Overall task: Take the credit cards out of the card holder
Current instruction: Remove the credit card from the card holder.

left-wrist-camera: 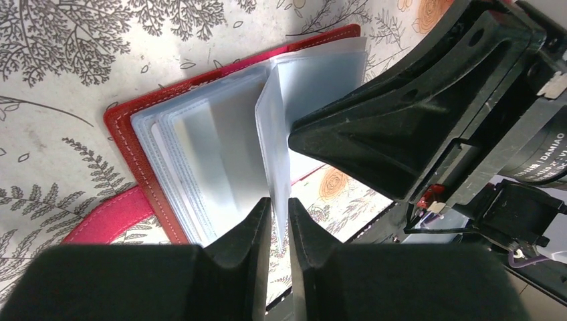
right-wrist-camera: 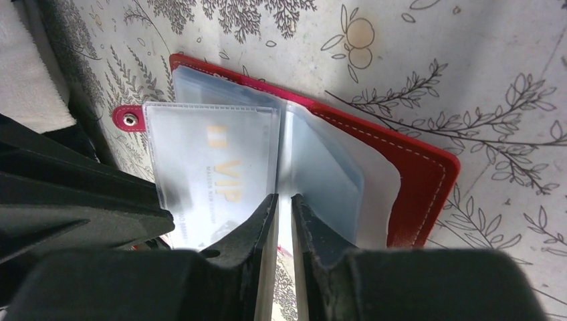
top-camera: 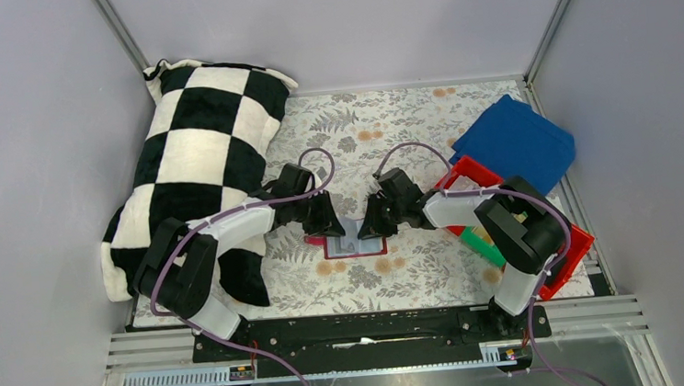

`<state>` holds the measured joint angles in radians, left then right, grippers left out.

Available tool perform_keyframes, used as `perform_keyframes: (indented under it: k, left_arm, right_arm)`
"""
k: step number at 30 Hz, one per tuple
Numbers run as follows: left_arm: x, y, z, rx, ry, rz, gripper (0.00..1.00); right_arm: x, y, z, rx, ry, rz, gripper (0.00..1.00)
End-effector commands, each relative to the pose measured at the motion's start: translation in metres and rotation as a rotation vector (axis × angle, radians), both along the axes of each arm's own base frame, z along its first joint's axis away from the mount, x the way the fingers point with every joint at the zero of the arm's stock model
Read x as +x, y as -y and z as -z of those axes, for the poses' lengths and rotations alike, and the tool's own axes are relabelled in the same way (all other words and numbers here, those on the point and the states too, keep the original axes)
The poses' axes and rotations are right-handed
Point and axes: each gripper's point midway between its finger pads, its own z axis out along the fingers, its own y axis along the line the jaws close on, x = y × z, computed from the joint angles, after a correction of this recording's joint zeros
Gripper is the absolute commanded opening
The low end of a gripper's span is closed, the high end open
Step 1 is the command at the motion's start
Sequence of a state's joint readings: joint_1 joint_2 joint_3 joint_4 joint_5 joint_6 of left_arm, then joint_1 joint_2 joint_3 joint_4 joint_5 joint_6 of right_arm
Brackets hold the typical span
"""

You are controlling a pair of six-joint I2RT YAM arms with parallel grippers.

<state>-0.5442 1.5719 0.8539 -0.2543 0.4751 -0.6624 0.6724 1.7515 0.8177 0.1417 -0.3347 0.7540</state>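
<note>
Though the card holder [right-wrist-camera: 428, 177] lay open, its credit cards [right-wrist-camera: 214, 167] were not yet out; left end effector [left-wrist-camera: 279, 221] and right end effector [right-wrist-camera: 284, 214] each clamped its sleeves [left-wrist-camera: 271, 134].

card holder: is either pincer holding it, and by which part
Both: left pincer and right pincer each pinch the edge of an upright clear sleeve inside the card holder, not its cover.

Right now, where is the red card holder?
The card holder lies open mid-table in the top view, between the left gripper and right gripper, both pinching its sleeves.
</note>
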Motion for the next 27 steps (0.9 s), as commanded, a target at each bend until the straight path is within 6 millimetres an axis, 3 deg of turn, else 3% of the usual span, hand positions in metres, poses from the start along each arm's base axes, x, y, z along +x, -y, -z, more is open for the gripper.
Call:
perform_keyframes:
  k: [1, 10, 15, 27]
  left_arm:
    - [0.010, 0.016, -0.033, -0.079, 0.082, 0.032, 0.19]
    - [-0.002, 0.054, -0.052, -0.218, 0.062, 0.104, 0.22]
    - [-0.008, 0.071, -0.047, -0.239, 0.048, 0.139, 0.27]
    - [-0.002, 0.054, -0.026, -0.109, 0.052, 0.067, 0.27]
  right_arm:
    - [-0.011, 0.010, 0.001, -0.038, -0.007, 0.000, 0.20]
    - [-0.008, 0.034, -0.007, -0.124, 0.047, 0.072, 0.22]
    - [-0.013, 0.048, -0.010, -0.165, 0.054, 0.097, 0.22]
    - [-0.012, 0.058, -0.020, -0.196, 0.093, 0.103, 0.22]
